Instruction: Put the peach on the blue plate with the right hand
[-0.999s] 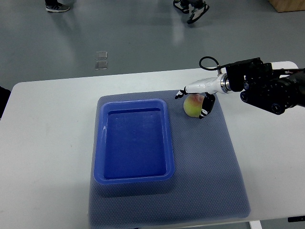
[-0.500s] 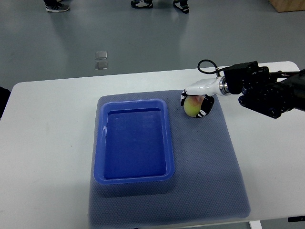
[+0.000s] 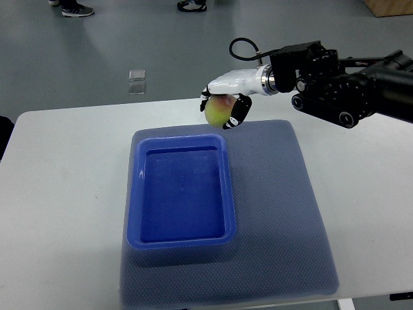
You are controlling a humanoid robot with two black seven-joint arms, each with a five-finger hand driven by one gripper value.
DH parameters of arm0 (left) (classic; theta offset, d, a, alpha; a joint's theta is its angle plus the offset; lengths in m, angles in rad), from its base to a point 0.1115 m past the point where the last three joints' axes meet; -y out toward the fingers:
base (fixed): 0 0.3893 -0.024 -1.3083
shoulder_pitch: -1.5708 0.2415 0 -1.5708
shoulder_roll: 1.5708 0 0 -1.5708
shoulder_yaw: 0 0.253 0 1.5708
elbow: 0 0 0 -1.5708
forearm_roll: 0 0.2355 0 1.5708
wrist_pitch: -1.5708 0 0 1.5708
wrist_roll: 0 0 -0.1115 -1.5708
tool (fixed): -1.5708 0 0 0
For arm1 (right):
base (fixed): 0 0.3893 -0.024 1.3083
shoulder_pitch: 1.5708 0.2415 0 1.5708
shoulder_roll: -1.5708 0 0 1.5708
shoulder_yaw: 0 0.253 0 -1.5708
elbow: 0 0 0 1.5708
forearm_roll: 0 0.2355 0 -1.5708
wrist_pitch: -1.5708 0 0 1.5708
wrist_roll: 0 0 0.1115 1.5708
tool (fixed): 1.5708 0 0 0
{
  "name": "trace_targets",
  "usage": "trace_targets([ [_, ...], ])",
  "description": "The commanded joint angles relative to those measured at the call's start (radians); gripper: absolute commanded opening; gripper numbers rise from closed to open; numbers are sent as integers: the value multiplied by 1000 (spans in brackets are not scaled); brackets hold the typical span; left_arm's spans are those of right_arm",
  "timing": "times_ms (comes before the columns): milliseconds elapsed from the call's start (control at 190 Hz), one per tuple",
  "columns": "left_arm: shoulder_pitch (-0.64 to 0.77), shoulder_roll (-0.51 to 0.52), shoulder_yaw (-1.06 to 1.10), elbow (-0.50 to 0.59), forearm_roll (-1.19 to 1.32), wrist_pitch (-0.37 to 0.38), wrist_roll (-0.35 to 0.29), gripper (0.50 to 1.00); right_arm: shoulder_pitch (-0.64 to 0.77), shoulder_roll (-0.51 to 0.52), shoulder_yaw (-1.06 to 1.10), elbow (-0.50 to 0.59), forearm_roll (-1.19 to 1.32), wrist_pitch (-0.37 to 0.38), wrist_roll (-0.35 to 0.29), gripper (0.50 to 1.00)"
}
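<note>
My right hand is shut on the peach, a yellow-green fruit with a pink blush, and holds it in the air above the far right corner of the blue plate. The plate is a deep rectangular blue tray lying on a grey-blue mat. Nothing lies inside it. The white hand and black arm reach in from the right edge. My left arm does not show.
The mat lies on a white table. People's shoes stand on the grey floor beyond the table's far edge. A small clear square object lies on the floor.
My right hand closed on the peach on the mat, then lifted it and carried it left, to above the plate's far right corner.
</note>
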Motion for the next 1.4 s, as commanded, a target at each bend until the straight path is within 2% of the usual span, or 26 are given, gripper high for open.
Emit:
trace_targets([
  [0, 0, 0, 1, 3, 0, 0, 0, 1000, 9, 60, 0, 18, 27, 1, 4, 639],
  [95, 0, 0, 1, 6, 0, 0, 0, 1000, 9, 89, 0, 18, 30, 1, 6, 643],
  [100, 0, 0, 1, 8, 0, 0, 0, 1000, 5, 121, 0, 18, 31, 1, 12, 648],
  [142, 0, 0, 1, 8, 0, 0, 0, 1000, -3, 149, 0, 18, 31, 1, 18, 652],
  [195, 0, 0, 1, 8, 0, 0, 0, 1000, -3, 149, 0, 18, 31, 1, 18, 652],
  [200, 0, 0, 1, 8, 0, 0, 0, 1000, -13, 169, 1, 18, 31, 1, 19, 668],
  [231, 0, 0, 1, 8, 2, 0, -1, 1000, -23, 169, 3, 17, 34, -1, 19, 680],
  [316, 0, 0, 1, 8, 0, 0, 0, 1000, -34, 169, 4, 15, 36, 1, 19, 693],
  [321, 0, 0, 0, 8, 0, 0, -1, 1000, -49, 169, 4, 12, 39, 1, 19, 727],
  [410, 0, 0, 0, 8, 0, 0, 0, 1000, -60, 169, 3, 11, 39, 1, 18, 746],
  [415, 0, 0, 0, 6, 0, 0, 0, 1000, -79, 169, 1, 8, 38, 2, 18, 766],
  [458, 0, 0, 0, 6, 2, 0, 0, 1000, -92, 169, 0, 6, 38, 1, 18, 799],
  [531, 0, 0, 0, 4, 0, 0, 0, 1000, -99, 169, 0, 5, 38, 1, 18, 813],
  [536, 0, 0, 1, 4, 0, 0, 0, 1000, -113, 169, -2, 2, 36, 1, 18, 841],
  [557, 0, 0, 0, 4, 0, 0, 0, 1000, -121, 169, -2, 0, 36, 1, 18, 854],
  [631, 0, 0, 0, 4, 0, 0, 0, 1000, -132, 169, -3, 0, 34, 1, 18, 872],
  [647, 0, 0, 1, 4, 0, 0, 0, 1000, -133, 169, -3, 0, 34, 1, 18, 891],
  [694, 0, 0, 1, 4, 0, 0, 0, 1000, -133, 169, -3, 0, 34, 1, 18, 891],
  [699, 0, 0, 0, 3, 2, 0, 0, 1000, -135, 169, -3, 0, 34, 2, 18, 919],
  [710, 0, 0, 0, 3, 0, 0, 0, 1000, -135, 169, -3, 2, 34, 2, 18, 925],
  [926, 0, 0, 0, 1, 0, 0, 0, 1000, -122, 169, 4, 2, 36, 28, 18, 930],
  [1194, 0, 0, 1, 9, 0, 0, 0, 1000, -21, 169, 63, 2, 140, 39, 18, 928],
  [1241, 0, 0, 1, 9, 0, 0, 0, 1000, 0, 169, 90, 0, 274, 70, 12, 928],
  [1294, 0, 0, 1, 9, 0, 0, 0, 1000, 0, 169, 90, 0, 274, 70, 12, 928],
  [1299, 0, 0, 1, 9, 0, 0, 0, 1000, -1, 151, 111, -3, 357, 70, 6, 928],
  [1394, 0, 0, 1, 9, 0, 0, 0, 1000, -11, 117, 138, -9, 456, 63, -1, 926],
])
